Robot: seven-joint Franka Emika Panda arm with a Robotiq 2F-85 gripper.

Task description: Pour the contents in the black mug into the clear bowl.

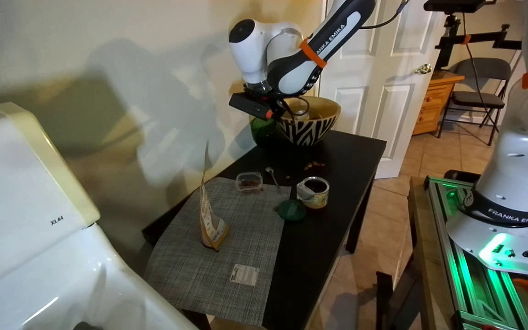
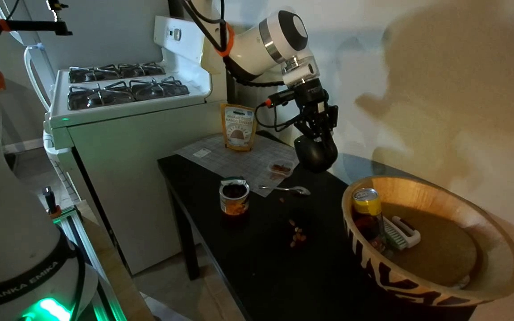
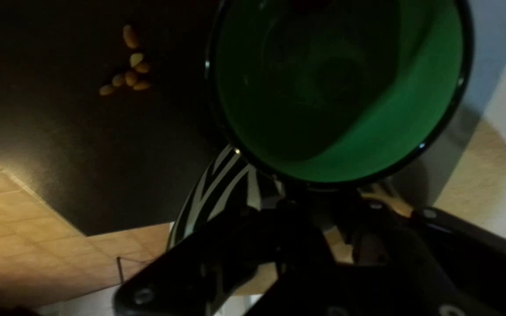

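Pinching the black mug (image 2: 313, 157) by its rim in the claw (image 3: 323, 199), aloft above the counter (image 2: 266, 276).
Tilted, rounded, black outside, ringed by a glossy black rim; green within, bright along one curved side, fading into deep shadow toward the base, too dark there to tell of any contents. Held apart from and higher than the clear bowl (image 1: 249, 176), low and see-through, set at the edge of the grey placemat (image 1: 255, 229), holding reddish-brown bits (image 2: 280, 168).
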